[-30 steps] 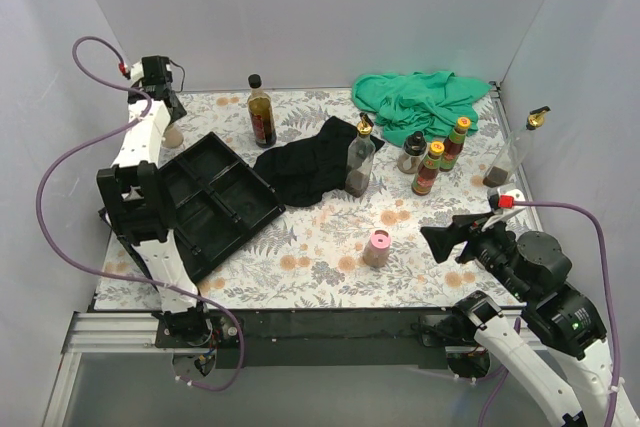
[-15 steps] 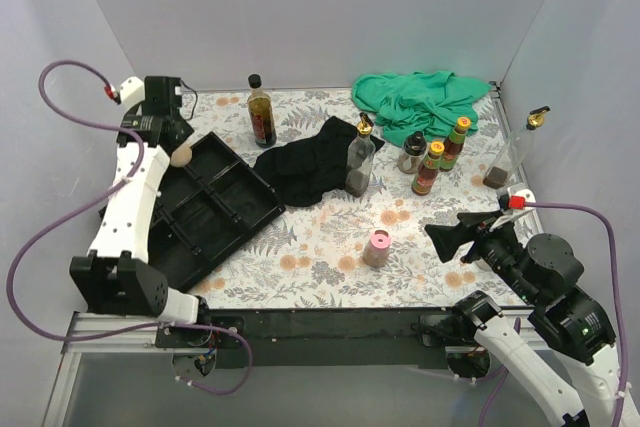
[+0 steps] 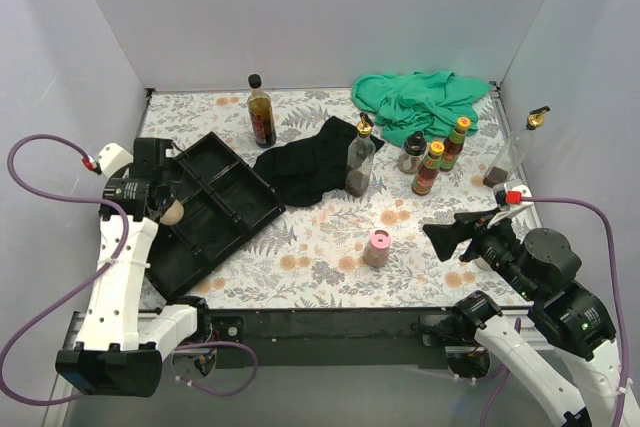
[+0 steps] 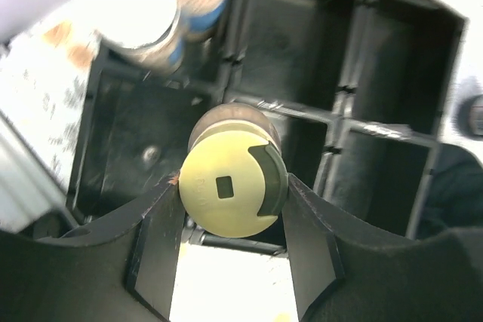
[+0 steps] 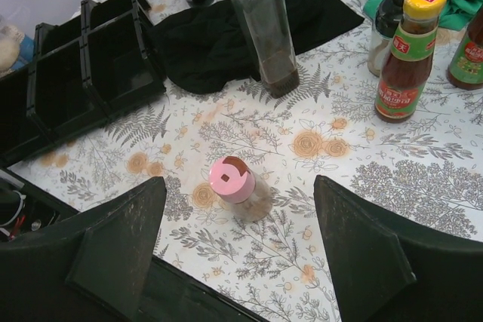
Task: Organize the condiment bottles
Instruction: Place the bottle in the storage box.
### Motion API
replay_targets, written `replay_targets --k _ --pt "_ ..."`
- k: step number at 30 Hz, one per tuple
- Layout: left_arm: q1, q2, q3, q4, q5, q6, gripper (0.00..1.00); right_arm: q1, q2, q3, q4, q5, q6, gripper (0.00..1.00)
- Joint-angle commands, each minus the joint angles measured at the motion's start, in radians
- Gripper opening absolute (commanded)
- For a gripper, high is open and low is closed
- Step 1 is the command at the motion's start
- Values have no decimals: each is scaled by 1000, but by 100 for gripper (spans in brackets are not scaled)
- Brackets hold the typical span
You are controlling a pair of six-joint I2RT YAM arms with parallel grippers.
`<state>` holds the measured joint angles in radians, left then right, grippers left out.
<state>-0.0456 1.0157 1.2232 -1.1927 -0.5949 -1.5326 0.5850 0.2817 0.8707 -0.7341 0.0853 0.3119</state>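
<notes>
Yellow-lidded shaker point(image 4: 226, 186) pinched in my left gripper point(image 4: 230, 213), over the black tray point(image 4: 377, 50).
My right gripper point(image 5: 238, 186) hangs spread wide above the pink-lidded shaker point(image 5: 229, 176).

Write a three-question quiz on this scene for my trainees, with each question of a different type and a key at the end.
1. True or false: the left gripper is shut on the yellow-lidded shaker, holding it over the black tray.
2. The lone shaker standing on the table in front of the right gripper has a lid of which colour? A grey, B pink, C green.
3. Fill in the blank: the right gripper is ____ (open or shut).

Key: 1 true; 2 B; 3 open.
</notes>
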Motion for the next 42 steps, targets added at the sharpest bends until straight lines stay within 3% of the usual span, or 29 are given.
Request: replay_targets --k 1,6,11,22,31,42 --pt "1 -12 -42 -111 -45 -145 0 6 39 42 30 -32 13 87" --pt "1 -45 -62 -198 -117 -303 0 6 34 53 27 -33 16 86" --pt "1 -63 -102 -197 -88 -316 0 6 11 42 13 -22 18 86" --pt "18 -85 -174 -199 -242 -435 0 6 25 44 13 -18 6 86" --pt "151 -14 -244 -197 -204 -561 0 6 70 68 16 -30 -4 86" --pt "162 61 -286 -153 -229 -676 0 6 63 67 16 -42 9 86"
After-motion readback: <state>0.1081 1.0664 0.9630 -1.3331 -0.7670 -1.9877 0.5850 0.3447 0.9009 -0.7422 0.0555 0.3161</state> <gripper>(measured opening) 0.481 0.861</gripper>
